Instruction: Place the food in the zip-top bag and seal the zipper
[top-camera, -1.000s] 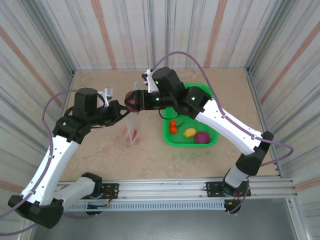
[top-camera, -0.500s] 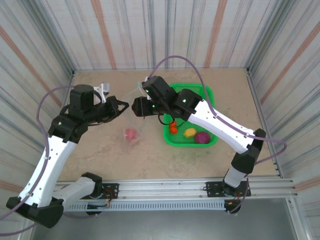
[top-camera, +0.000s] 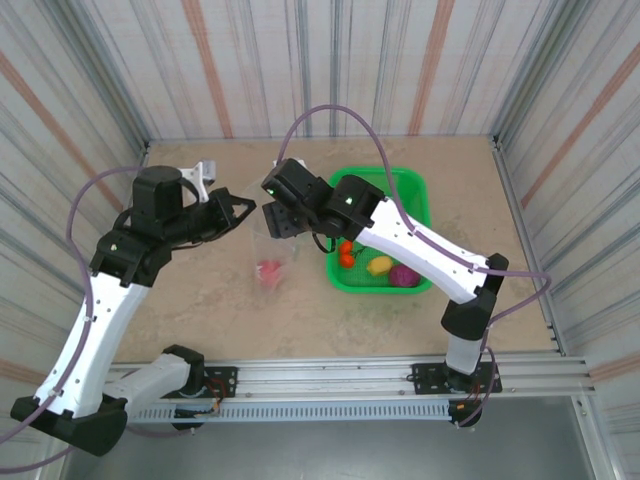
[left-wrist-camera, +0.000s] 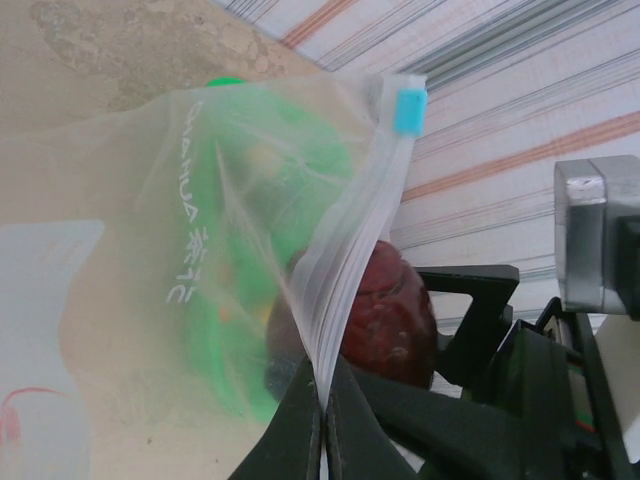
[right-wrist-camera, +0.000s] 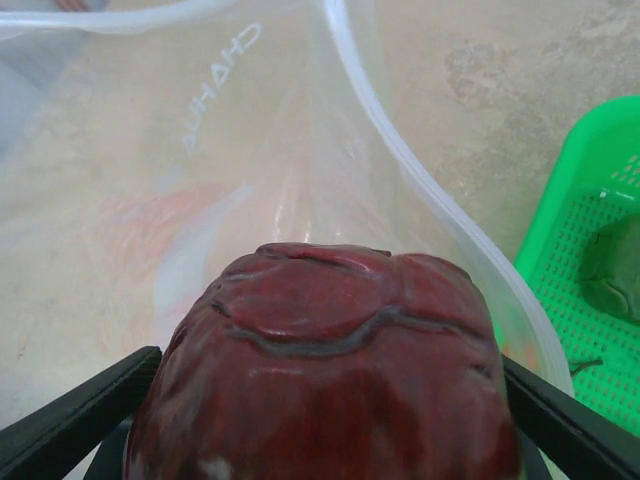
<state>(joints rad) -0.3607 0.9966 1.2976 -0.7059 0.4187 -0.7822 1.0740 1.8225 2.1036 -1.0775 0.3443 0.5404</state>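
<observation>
The clear zip-top bag (top-camera: 268, 250) hangs by its mouth edge from my left gripper (top-camera: 245, 208), which is shut on the zipper (left-wrist-camera: 350, 260) below the light-blue slider tab (left-wrist-camera: 409, 108). One pink-red food piece (top-camera: 269, 271) lies in the bag's bottom. My right gripper (top-camera: 272, 220) is at the bag's open mouth, its fingers (right-wrist-camera: 80, 415) on both sides of a dark red food piece (right-wrist-camera: 330, 370). The bag's rim (right-wrist-camera: 400, 150) curves just past that piece. In the left wrist view the dark red piece (left-wrist-camera: 390, 310) sits against the zipper strip.
The green mesh basket (top-camera: 415, 185) sits right of the bag, holding an orange-red piece (top-camera: 346, 253), a yellow one (top-camera: 379, 265) and a magenta one (top-camera: 404, 275). A dark green piece (right-wrist-camera: 615, 270) lies in the basket too. Corrugated walls enclose the table on three sides.
My right arm has swung and tipped over the bag's mouth with the dark red piece. My left gripper has shifted slightly up and left, keeping hold of the bag edge.
</observation>
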